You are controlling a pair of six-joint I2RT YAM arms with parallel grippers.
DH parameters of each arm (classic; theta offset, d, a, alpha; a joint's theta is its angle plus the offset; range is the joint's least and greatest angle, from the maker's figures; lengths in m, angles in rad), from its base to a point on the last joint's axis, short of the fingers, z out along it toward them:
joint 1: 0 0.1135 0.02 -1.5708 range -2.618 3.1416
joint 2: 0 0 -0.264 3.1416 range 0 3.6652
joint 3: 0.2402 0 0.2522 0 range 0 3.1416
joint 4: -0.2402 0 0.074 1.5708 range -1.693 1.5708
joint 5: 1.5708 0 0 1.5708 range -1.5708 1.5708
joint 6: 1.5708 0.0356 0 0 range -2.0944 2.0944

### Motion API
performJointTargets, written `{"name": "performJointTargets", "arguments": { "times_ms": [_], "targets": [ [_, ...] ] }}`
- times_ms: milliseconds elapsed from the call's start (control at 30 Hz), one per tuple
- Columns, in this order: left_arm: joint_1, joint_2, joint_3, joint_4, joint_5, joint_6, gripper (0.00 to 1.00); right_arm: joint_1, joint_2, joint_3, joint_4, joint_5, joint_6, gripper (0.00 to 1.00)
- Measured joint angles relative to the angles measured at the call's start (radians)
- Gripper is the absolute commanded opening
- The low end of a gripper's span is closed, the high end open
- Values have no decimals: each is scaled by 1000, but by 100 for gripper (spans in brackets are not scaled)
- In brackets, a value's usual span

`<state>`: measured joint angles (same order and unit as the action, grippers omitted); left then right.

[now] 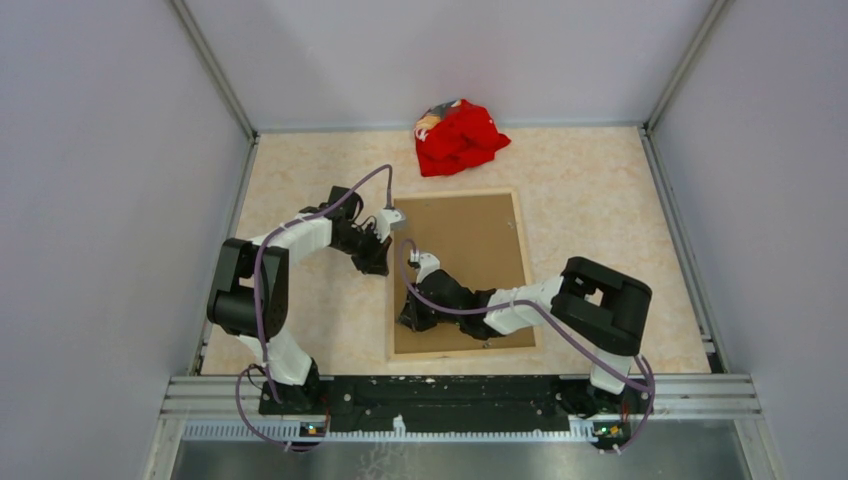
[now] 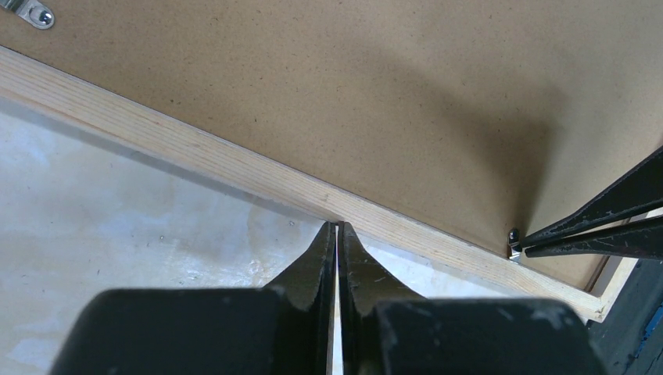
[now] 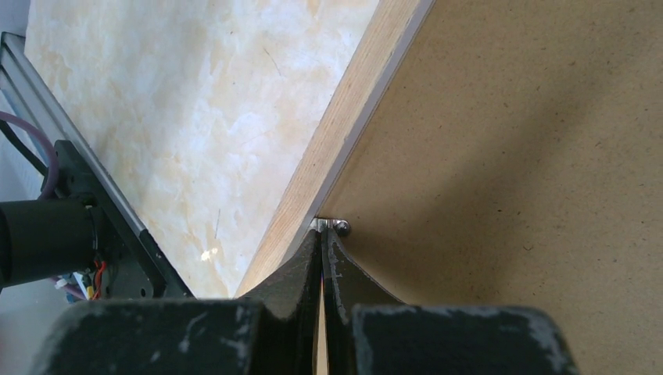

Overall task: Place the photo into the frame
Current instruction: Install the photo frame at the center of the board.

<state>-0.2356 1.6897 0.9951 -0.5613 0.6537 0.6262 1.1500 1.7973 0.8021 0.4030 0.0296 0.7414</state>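
The frame (image 1: 470,349) lies face down in the middle of the table, its pale wood back edges around a plain brown backing board (image 1: 470,235). The photo is hidden. My left gripper (image 1: 378,262) is shut, with its tips (image 2: 338,226) against the outer side of the frame's left wood edge (image 2: 195,152). My right gripper (image 1: 410,318) is shut, lower on the same edge. Its tips (image 3: 321,232) touch a small metal clip (image 3: 335,226) where the wood edge (image 3: 344,125) meets the board (image 3: 532,156). The clip also shows in the left wrist view (image 2: 513,237).
A crumpled red cloth (image 1: 458,135) lies at the back of the table behind the frame. A metal hanger plate (image 2: 31,12) sits on the backing board. The aluminium rail (image 1: 460,385) runs along the near edge. Grey walls enclose the table.
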Motion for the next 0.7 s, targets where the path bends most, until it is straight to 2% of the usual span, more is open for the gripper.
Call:
{"name": "performJointTargets", "arguments": {
  "times_ms": [567,700],
  "targets": [
    [-1,2,6,-8,-4,1,6,0,17,17,5,13,1,0],
    [-2,4,11,-16,-7,1,6,0,-31,17,-28,-4,-5,0]
  ]
}}
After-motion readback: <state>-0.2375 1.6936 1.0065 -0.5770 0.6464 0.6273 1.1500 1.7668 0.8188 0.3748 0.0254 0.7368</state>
